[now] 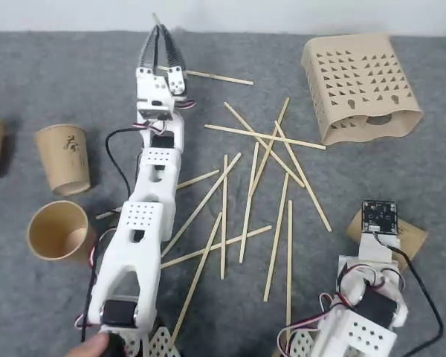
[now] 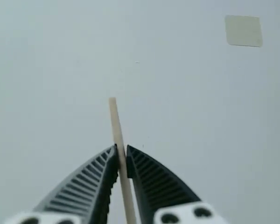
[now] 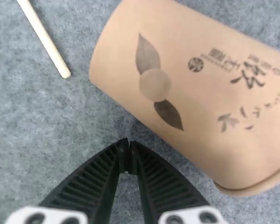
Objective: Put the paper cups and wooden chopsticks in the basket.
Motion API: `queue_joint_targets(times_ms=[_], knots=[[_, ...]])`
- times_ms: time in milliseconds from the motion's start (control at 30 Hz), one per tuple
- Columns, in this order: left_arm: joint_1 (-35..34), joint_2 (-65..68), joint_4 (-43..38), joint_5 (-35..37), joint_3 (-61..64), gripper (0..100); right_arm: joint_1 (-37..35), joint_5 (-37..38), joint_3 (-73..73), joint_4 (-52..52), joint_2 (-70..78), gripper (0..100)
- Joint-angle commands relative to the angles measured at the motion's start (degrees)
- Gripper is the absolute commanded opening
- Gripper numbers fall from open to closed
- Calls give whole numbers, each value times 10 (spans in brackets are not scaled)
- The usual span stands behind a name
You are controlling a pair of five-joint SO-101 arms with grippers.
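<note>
Starting nearest the arm bases: right hand [image 3: 128, 148] clenched on nothing, low over the bench [image 3: 32, 140], just beside a paper cup [image 3: 191, 93] lying on its side. On the left arm's side, an open-mouthed cup [image 1: 56, 229], then a second cup [image 1: 63, 158] behind it. Mid-bench, loose chopsticks [image 1: 224, 216] scattered and crossing. Farthest out, left hand [image 2: 121, 156] raised at the bench's back edge, grasping one chopstick [image 2: 115, 121] that pokes out beyond it. Basket [image 1: 360, 82] far right, apparently tipped on its side, well apart from that hand. Step in hand, I judge: carrying this stick. Next calls for releasing it close to where the left hand is now.
</note>
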Motion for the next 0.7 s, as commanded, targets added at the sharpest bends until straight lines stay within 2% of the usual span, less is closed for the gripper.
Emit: queue_joint_targets(times_ms=[0, 167, 233, 400, 533, 667], knots=[[-9, -3, 13, -5, -24, 11, 4, 8, -30, -10, 4, 9], [-15, -3, 50, -4, -52, 11, 4, 6, -28, -17, 4, 8], [-19, -3, 95, 0, -73, 11, 4, 5, -28, -17, 4, 8], [-30, -6, 291, 3, -142, 11, 4, 5, -28, -17, 4, 8], [-41, -3, 324, 26, -136, 11, 4, 5, -28, -17, 4, 9], [-55, -7, 398, 29, -137, 11, 4, 5, -27, -23, 4, 9]])
